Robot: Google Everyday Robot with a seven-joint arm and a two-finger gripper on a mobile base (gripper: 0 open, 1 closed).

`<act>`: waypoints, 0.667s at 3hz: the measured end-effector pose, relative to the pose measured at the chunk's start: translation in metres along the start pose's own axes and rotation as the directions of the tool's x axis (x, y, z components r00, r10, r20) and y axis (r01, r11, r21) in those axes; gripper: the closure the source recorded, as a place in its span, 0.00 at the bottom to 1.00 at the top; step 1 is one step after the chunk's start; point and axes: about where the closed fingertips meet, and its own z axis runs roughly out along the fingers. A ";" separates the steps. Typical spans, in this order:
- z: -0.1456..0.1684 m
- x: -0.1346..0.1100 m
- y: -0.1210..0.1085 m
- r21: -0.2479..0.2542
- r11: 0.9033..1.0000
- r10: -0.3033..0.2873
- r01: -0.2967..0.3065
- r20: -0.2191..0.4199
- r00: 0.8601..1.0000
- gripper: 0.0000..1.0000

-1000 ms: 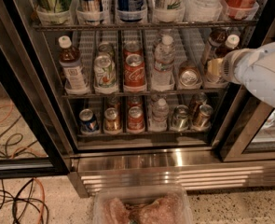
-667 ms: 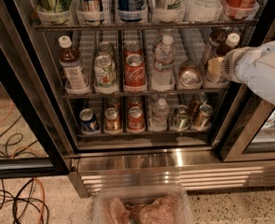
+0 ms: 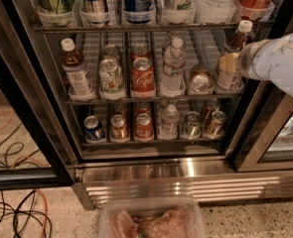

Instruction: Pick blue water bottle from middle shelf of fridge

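Note:
The fridge [image 3: 151, 175] stands open in front of me. On the middle shelf [image 3: 151, 99], two slim bottles hold dark brown liquid under white caps. One stands at the far right, and a look-alike bottle [image 3: 76, 69] stands at the far left. My white arm reaches in from the right. My gripper [image 3: 234, 66] is at the right bottle's pale label, level with its middle, and is mostly hidden behind the arm's end.
Between the two bottles on the middle shelf stand a green-white can [image 3: 110, 75], a red can [image 3: 142, 76], a clear water bottle [image 3: 174, 63] and a gold can [image 3: 201, 81]. Cans fill the lower shelf [image 3: 151, 139]. A black door frame [image 3: 255, 128] is at the right, cables [image 3: 17, 212] lie on the floor at the left, and a plastic tray [image 3: 151, 221] is below.
The arm's end and the right bottle's white cap stand slightly higher than a second ago. Everything else on the shelves is unchanged.

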 end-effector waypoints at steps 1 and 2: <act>0.000 0.000 0.000 0.000 1.000 0.000 0.000 0.000 1.000 1.00; -0.006 0.010 0.007 -0.029 0.999 0.014 -0.015 -0.044 0.999 1.00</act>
